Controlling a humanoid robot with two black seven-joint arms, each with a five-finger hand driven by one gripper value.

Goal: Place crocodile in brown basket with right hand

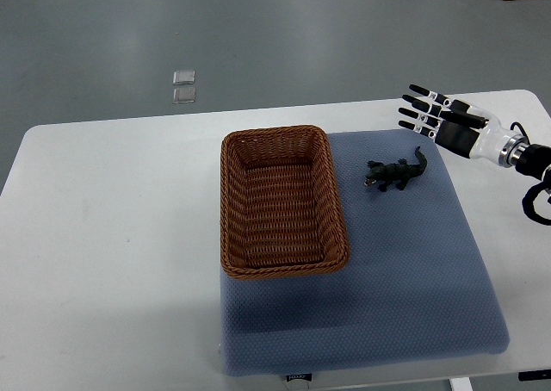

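One toy crocodile lies near the mat's far edge, beside the brown basket. It is probably light, stiff plastic, best pinched mid-body. Nearby the right hand hovers, fingers spread, empty.

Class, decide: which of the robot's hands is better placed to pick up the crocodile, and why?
Right. The right hand, fingers spread and empty, is close to the crocodile, which lies right of the brown basket. No left hand shows.

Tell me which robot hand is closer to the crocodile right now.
Right. The right hand is open, up and right of the crocodile, not touching it; the left hand is out of view.
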